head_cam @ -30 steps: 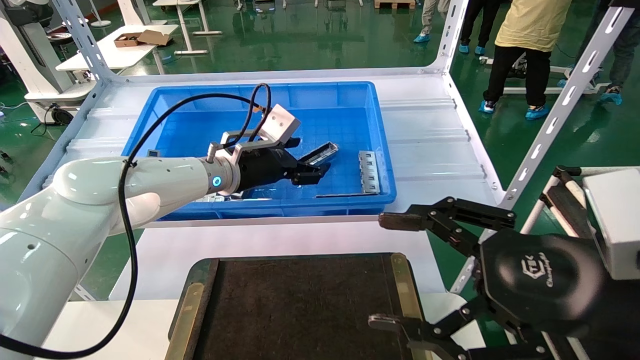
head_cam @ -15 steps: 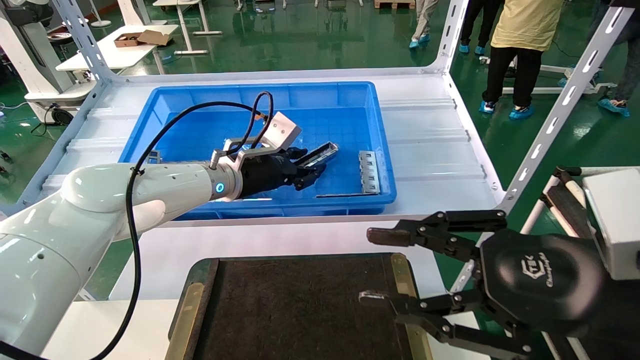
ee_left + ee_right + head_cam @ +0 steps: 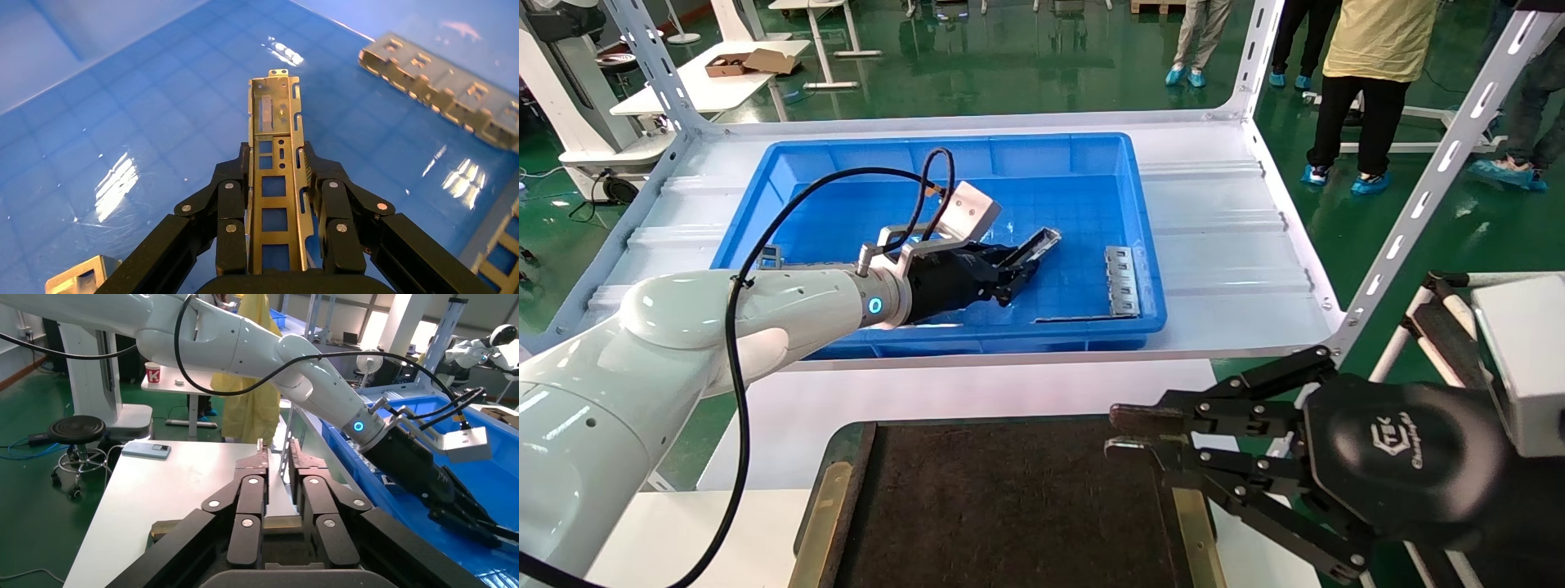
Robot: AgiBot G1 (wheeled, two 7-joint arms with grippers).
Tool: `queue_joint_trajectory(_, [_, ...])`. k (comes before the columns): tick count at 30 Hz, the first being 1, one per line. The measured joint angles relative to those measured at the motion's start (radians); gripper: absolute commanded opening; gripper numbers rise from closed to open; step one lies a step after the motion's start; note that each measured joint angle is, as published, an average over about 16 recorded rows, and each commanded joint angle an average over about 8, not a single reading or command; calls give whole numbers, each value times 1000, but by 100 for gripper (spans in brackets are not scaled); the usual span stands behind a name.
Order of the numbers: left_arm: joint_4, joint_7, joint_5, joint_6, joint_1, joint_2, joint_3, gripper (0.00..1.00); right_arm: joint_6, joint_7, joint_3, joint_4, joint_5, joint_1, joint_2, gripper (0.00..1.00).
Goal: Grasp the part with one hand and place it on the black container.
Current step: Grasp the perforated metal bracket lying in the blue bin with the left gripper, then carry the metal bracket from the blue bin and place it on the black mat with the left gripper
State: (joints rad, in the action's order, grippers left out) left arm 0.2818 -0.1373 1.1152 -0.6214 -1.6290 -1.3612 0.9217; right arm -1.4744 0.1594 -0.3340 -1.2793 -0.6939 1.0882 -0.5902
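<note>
One piece of writing I could see was a white logo on the round black body of my right gripper (image 3: 1128, 433); its small letters were not clear enough to spell. In the right wrist view a white cup with a red letter K (image 3: 153, 372) stood on a far table.

From the left: my left gripper (image 3: 1009, 286) was inside the big blue plastic bin (image 3: 764, 175), near the middle of its floor. Its black fingers (image 3: 232, 202) were closed on the slim silver-grey metal trough bar with small slots (image 3: 273, 171), one finger on each long side, and the free end of the bar pointed forward beyond the fingertips, tilted a little upward. I could not tell if the bar touched the floor of the bin. Around it the blue floor was open. Toward the right wall of the bin lay one ladder-like grey strip with square holes (image 3: 1121, 280), well apart from the bar. At the near wall lay one thin flat grey plate (image 3: 1075, 318).

In front of the bin, the wide flat black-brown felt tray (image 3: 1009, 506) showed two brass-coloured strips, one on each side edge, and its surface was free. My right gripper hung over the right edge of this tray, its fingers nearly together and holding nothing.
</note>
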Motion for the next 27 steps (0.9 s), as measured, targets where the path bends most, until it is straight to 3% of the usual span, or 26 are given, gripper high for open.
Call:
queue_joint_trajectory(7, [-8, -6, -77, -36, -22, 12, -19, 0, 0, 0, 0, 0, 0, 0, 0, 0])
queue_joint_trajectory(14, [-3, 22, -169, -154, -31, 56, -66, 0, 0, 0, 0, 0, 0, 0, 0, 0])
queue_joint_trajectory(21, [62, 46, -254, -339, 3, 150, -115, 0, 0, 0, -1, 0, 0, 0, 0, 0])
queue_joint_trajectory(27, [206, 23, -312, -474, 81, 260, -138, 0, 0, 0, -1, 0, 0, 0, 0, 0])
